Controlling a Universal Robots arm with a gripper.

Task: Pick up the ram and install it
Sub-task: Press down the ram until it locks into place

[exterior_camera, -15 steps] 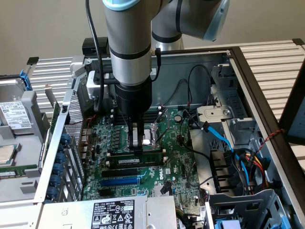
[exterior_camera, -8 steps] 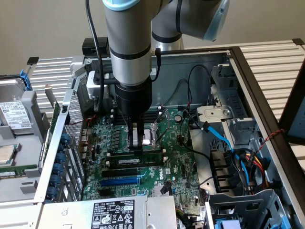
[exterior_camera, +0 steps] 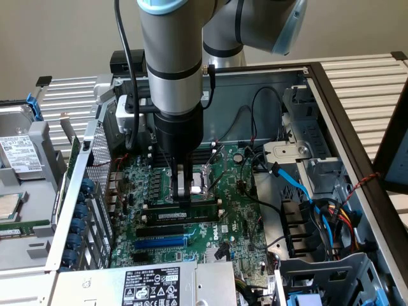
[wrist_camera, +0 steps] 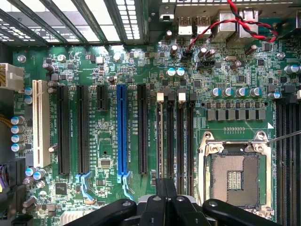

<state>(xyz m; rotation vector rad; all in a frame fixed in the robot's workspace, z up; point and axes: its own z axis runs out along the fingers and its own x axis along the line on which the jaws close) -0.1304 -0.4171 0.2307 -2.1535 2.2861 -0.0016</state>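
The robot arm reaches down into an open computer case. Its claw hangs low over the green motherboard, right above the black memory slots. The two fingers are close together, almost shut, with just a thin gap. I cannot tell if the claw has hold of anything. The ram is a thin green stick with a white label. It lies along a memory slot just under the claw tips. A blue slot sits beside those slots. The silver chip socket is near the claw too.
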